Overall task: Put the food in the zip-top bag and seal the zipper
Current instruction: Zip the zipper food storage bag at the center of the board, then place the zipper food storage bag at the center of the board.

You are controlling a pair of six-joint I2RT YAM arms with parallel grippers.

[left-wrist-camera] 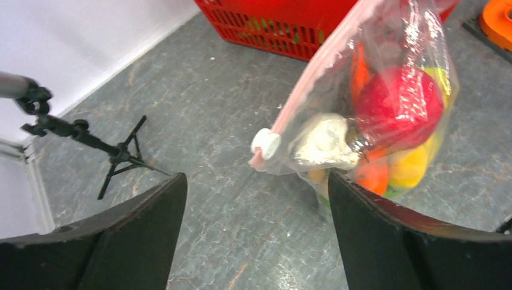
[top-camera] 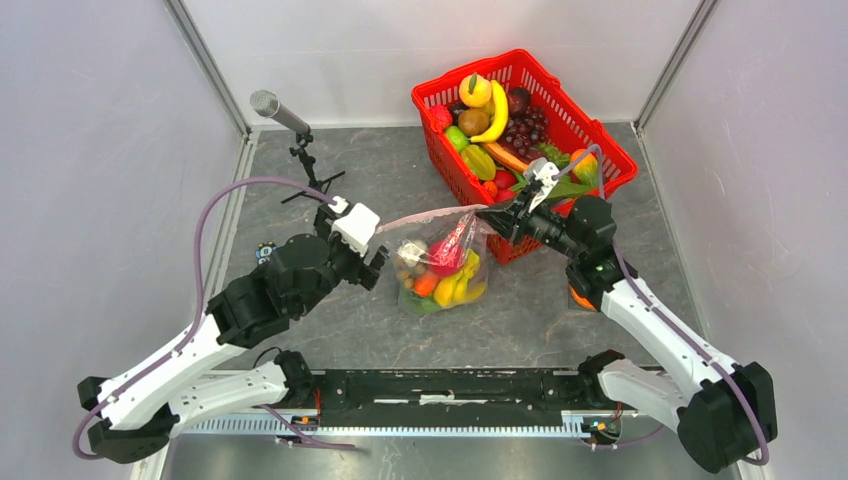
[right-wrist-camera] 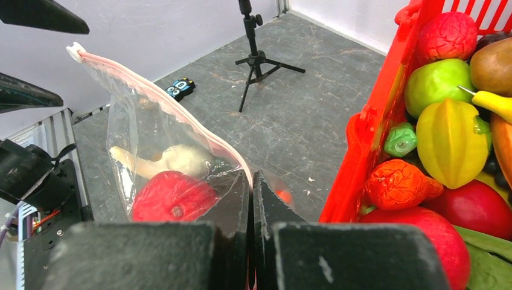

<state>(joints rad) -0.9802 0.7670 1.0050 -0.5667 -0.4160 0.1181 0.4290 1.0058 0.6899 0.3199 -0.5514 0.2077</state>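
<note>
Crinkly clear bag [top-camera: 452,232] of glossy toy food [top-camera: 445,278], held up at centre frame, just left of the red mesh basket [top-camera: 590,130].
The right gripper [right-wrist-camera: 251,181] pinches the thin pink zipper [right-wrist-camera: 163,99]. The zipper's long axis runs left to right, with a round white slider [left-wrist-camera: 265,144] at its left end. The left gripper [left-wrist-camera: 256,176] gapes wide, holding nothing.

You've got a grey marbled bench [top-camera: 400,170], pale walls [top-camera: 100,120] on three sides; mic stand [top-camera: 300,145] stands left of the red basket [top-camera: 447,160], back wall just behind.
</note>
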